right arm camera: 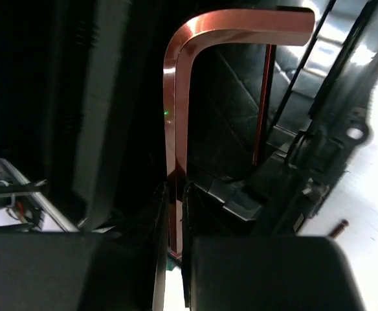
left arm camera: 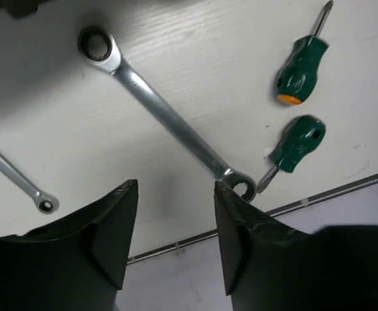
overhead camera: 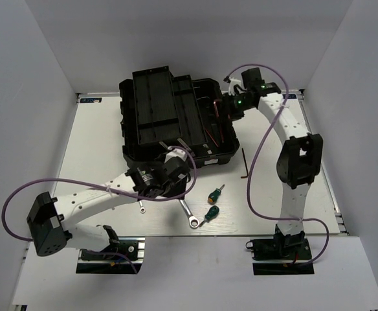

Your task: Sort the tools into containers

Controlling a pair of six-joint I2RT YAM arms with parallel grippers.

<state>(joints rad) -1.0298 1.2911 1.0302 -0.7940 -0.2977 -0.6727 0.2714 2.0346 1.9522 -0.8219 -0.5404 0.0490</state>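
The black toolbox lies open at the back of the table. My right gripper hovers over its right part, shut and empty, with a shiny brown L-shaped hex key just beyond the fingers. Another hex key lies on the table right of the box. My left gripper is open and empty above the longer wrench. The short wrench lies to its left. Two green screwdrivers lie to the right, also in the top view.
The table's front edge runs just beyond the wrench's end and the lower screwdriver. A thin reddish rod stands inside the toolbox beside the brown key. White walls enclose the table on three sides.
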